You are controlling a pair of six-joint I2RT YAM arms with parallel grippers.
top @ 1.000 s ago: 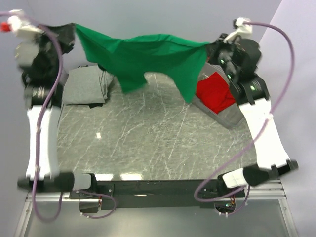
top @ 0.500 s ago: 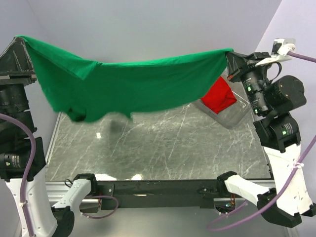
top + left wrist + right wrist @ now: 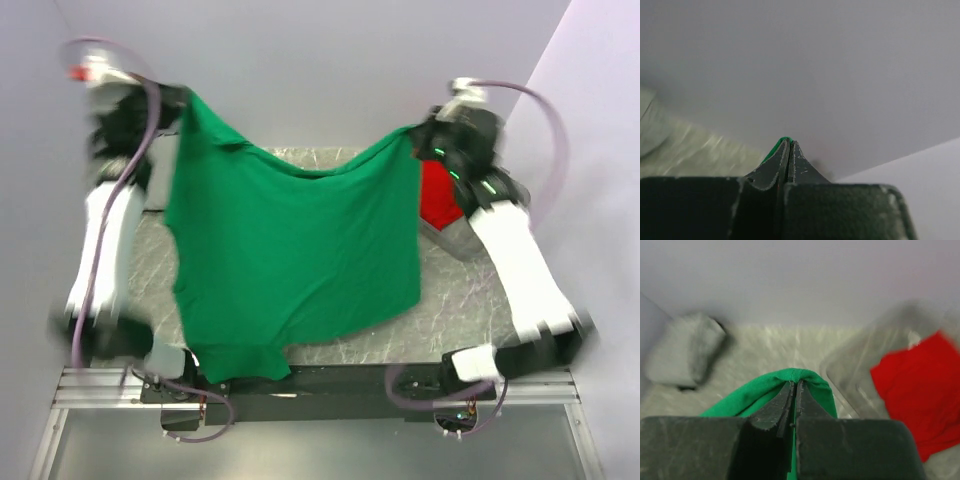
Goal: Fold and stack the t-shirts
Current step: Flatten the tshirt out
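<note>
My left fingers (image 3: 774, 169) are pressed together on a sliver of green cloth at their tips; my right fingers (image 3: 776, 411) pinch a rolled edge of the same green t-shirt (image 3: 290, 260). It hangs between the two pairs as a wide sheet, sagging in a shallow curve along its top edge; its lower end trails down below both pairs of fingers to the near edge of the bench (image 3: 470, 300).

By my reckoning the job is early to middling. This green one is spread but not yet folded. The red t-shirt (image 3: 920, 385) lies rumpled just beyond and to the right of my right fingers, inside the clear bin (image 3: 850, 365), so it looks untouched. The grey t-shirt (image 3: 682, 352), beyond and well to the left of my right fingers, sits as a compact squarish bundle and seems already folded, though blur keeps me from being sure. A stack is begun, the grey shirt lying on a dark one.

The shirts are soft, matte and limp, draping wherever they are not pinched; the green one shows smooth broad folds and a short sleeve at its lowest corner. The bin is hard, see-through plastic with slanted walls. The bench is glossy, grey and marbled with pale streaks.
</note>
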